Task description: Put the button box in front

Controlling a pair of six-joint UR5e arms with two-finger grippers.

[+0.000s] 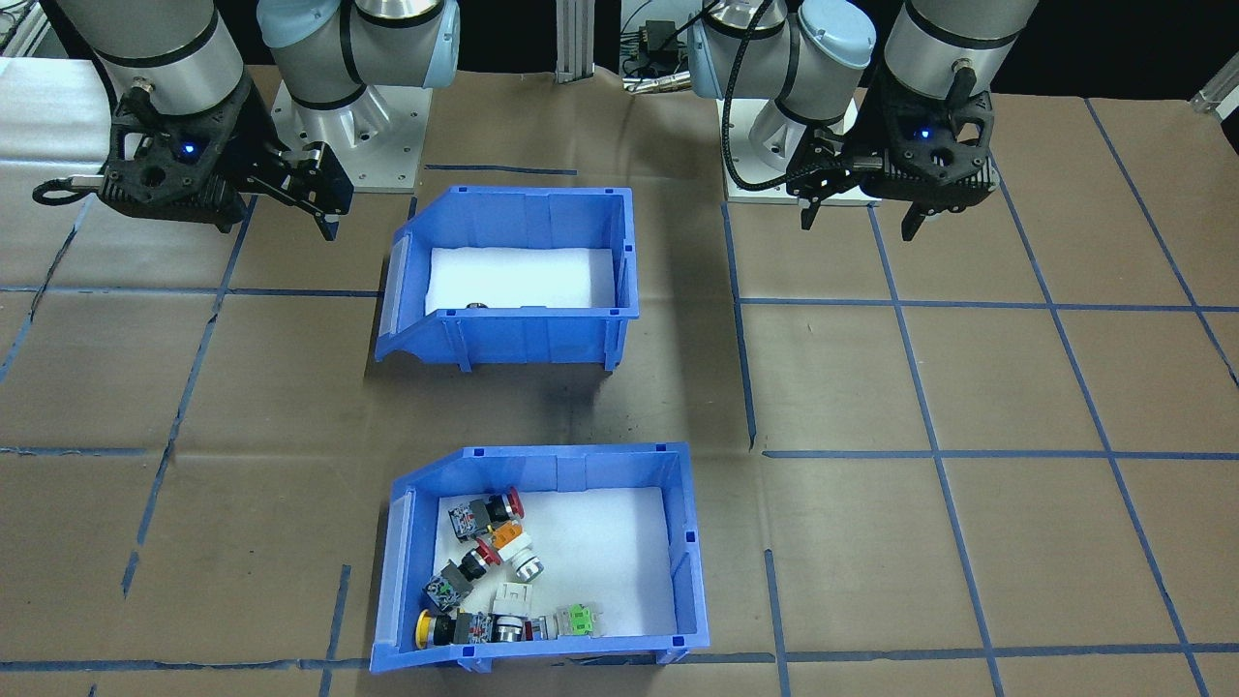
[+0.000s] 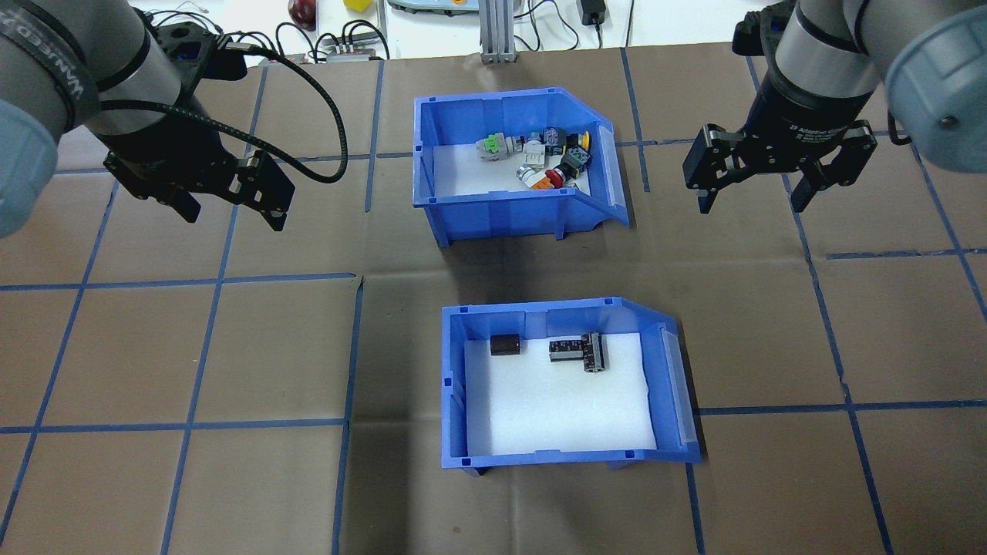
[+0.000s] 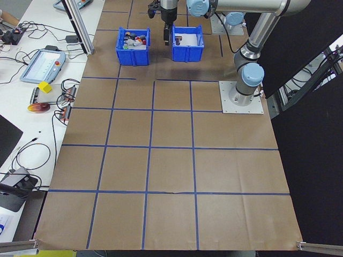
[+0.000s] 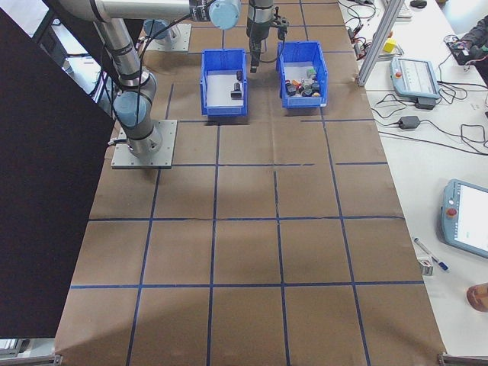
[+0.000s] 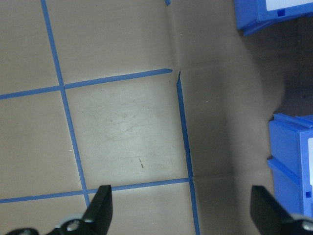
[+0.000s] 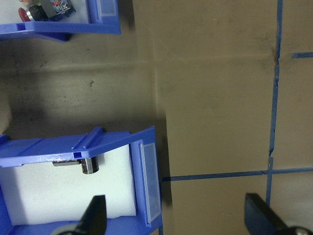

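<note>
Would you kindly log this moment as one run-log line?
left gripper: open, empty, raised | right gripper: open, empty, raised | button box: on table, untouched, beyond capacitor bin

Overhead cam sits behind me, front cam faces me; both share the button box [image 2: 513, 166] and my table [image 2: 231, 478]. Side cams watch it from far ends. My wrist cams stare straight down beside it.
</note>
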